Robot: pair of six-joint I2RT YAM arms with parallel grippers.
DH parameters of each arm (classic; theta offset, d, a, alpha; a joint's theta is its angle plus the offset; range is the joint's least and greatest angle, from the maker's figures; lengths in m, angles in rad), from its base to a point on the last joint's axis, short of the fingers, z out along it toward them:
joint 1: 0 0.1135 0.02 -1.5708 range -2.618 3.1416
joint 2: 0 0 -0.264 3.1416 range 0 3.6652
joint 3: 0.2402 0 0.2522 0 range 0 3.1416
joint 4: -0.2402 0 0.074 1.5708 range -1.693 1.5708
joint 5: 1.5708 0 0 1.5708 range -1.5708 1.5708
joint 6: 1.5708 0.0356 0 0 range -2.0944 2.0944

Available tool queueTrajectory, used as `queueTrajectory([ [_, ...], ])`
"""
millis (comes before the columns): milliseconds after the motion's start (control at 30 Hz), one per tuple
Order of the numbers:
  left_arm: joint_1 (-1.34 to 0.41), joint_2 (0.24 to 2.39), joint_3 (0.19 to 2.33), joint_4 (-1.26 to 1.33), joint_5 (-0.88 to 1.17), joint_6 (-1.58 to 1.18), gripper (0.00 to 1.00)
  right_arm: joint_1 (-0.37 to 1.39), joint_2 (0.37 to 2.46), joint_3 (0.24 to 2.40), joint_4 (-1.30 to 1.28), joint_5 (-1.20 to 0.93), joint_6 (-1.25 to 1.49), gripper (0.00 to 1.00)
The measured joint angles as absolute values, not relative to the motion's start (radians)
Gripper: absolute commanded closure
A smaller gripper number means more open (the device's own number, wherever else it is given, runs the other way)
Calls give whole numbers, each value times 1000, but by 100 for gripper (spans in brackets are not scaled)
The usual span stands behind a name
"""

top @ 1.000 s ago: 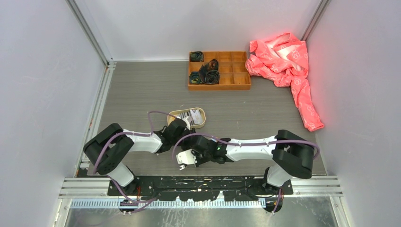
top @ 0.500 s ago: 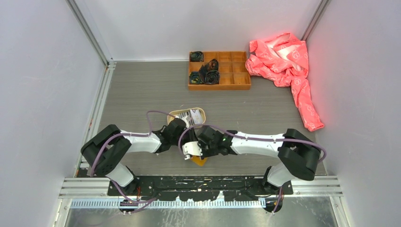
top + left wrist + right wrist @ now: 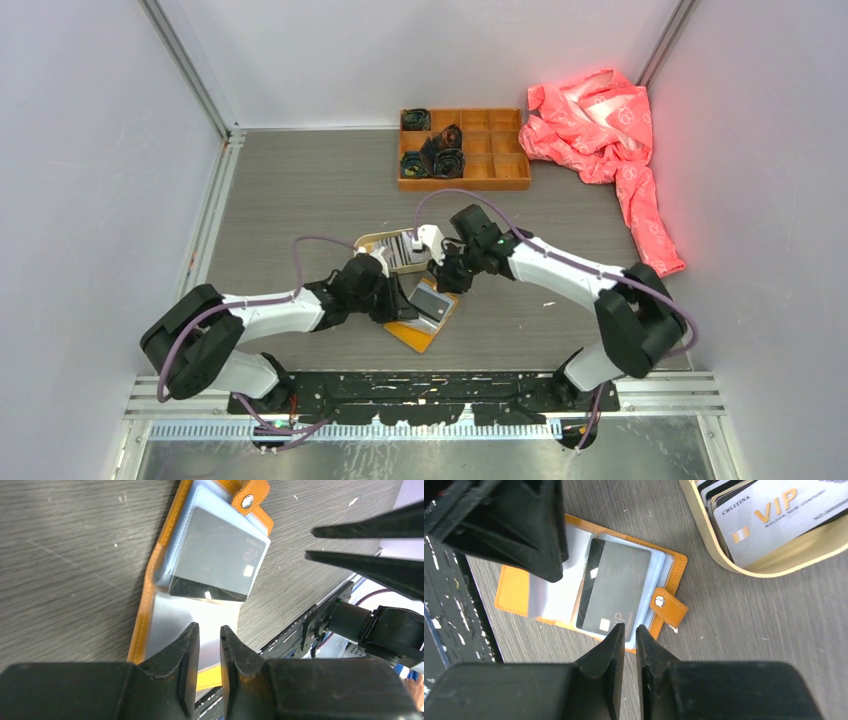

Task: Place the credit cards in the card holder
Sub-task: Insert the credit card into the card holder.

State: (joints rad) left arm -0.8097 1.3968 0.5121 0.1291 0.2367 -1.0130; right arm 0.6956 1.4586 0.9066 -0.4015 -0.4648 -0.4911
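The small flat mustard-orange folding card holder (image 3: 418,337) lies opened out on the grey wood-grain surface (image 3: 300,190), close to the arm bases. The left jaws (image 3: 210,628) hang right over its near leaf, above the pale clear sleeve. They stand only a narrow slit apart and have hold of nothing. Whether their tips touch the sleeve is hard to make out.

Just ahead of the left jaws a dark grey glossy credit card (image 3: 220,565) lies flat on the holder's other leaf, a little askew, its edge overhanging the pale lining. Beyond it the orange snap tab (image 3: 250,497) with its metal stud sticks out from the holder's edge.

The right jaws (image 3: 630,628) hover over the far side of the holder, with that dark card directly before their tips and the tab just to one side. They too are nearly together and empty.

Past the right jaws sits the oval tan shallow tray (image 3: 705,542), holding a stack of white and grey credit cards (image 3: 769,520), the top one printed "VIP".

Well beyond both jaws, by the back wall, stands an orange wooden compartment box (image 3: 485,150) with dark rolled items (image 3: 440,152) in it. A crumpled pink cloth (image 3: 600,130) lies beside it.
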Motion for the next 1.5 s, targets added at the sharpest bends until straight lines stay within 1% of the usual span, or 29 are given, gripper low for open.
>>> queueTrajectory([
  [133, -810, 1368, 488, 116, 226, -1013, 85, 686, 1574, 960, -421, -488, -418, 79],
  [200, -810, 1368, 478, 113, 223, -1013, 86, 686, 1612, 968, -442, -489, -402, 79],
  [400, -810, 1417, 475, 128, 227, -1015, 87, 686, 1678, 1002, -510, -462, -387, 79],
  [633, -810, 1518, 550, 167, 255, -1009, 88, 712, 1730, 1051, -572, -451, -397, 79],
  [833, -809, 1543, 593, 142, 243, -981, 86, 739, 1737, 1069, -625, -470, -417, 78],
  [1000, -802, 1543, 616, 101, 224, -952, 86, 731, 1717, 1072, -641, -468, -430, 70],
  [1067, -798, 1542, 621, 93, 219, -939, 86, 716, 1679, 1070, -638, -457, -434, 70],
  [1133, -796, 1542, 623, 91, 214, -929, 86, 696, 1639, 1067, -628, -422, -434, 71],
  [1233, -796, 1542, 626, 91, 208, -916, 86, 666, 1608, 1067, -600, -334, -434, 76],
  [1400, -796, 1552, 640, 83, 196, -903, 86, 649, 1670, 1068, -591, -200, -434, 81],
  [1500, -796, 1558, 643, 84, 193, -902, 86, 651, 1720, 1068, -596, -162, -434, 83],
])
